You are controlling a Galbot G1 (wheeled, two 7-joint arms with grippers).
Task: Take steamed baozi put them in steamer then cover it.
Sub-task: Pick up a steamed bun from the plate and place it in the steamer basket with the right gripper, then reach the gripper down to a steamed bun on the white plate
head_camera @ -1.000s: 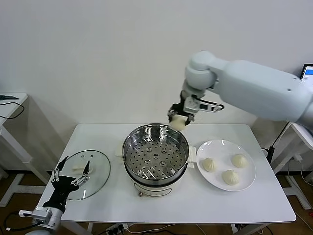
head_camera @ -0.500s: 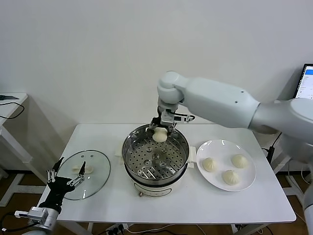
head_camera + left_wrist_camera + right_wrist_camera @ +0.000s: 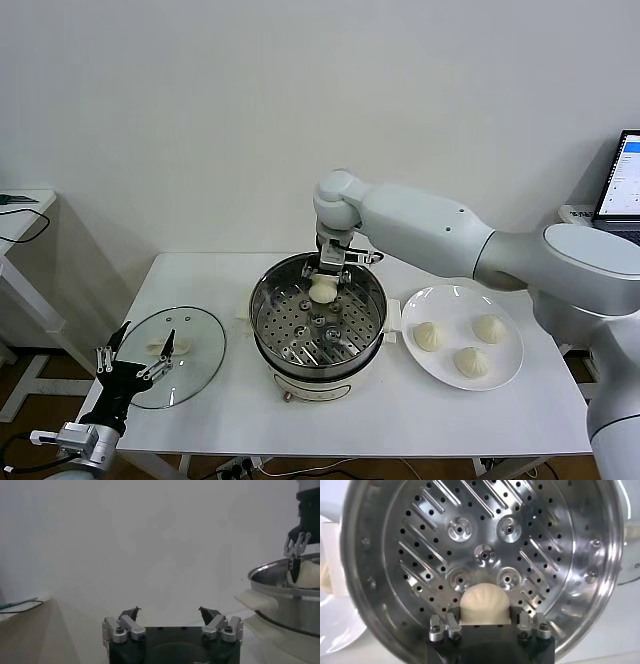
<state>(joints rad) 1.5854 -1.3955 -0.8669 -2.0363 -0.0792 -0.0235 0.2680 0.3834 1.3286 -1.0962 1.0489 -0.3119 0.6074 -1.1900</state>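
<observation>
Baozi (image 3: 323, 291) in the head view hangs inside the steamer (image 3: 318, 325) near its far rim, under the right gripper (image 3: 327, 275), while three more buns wait on the plate (image 3: 505, 375) just right of the steamer and the glass lid (image 3: 170, 355) lies to its left by the idle left gripper (image 3: 138, 360). From the left wrist, that gripper's jaws stand wide open and empty. From the right wrist, the bun sits between spread fingers over the perforated tray; whether they grip it I cannot tell, so this looks like the release, and next should come a lift clear toward the plate.

Bare steamer (image 3: 300, 325) tray around bun (image 3: 322, 290)
</observation>
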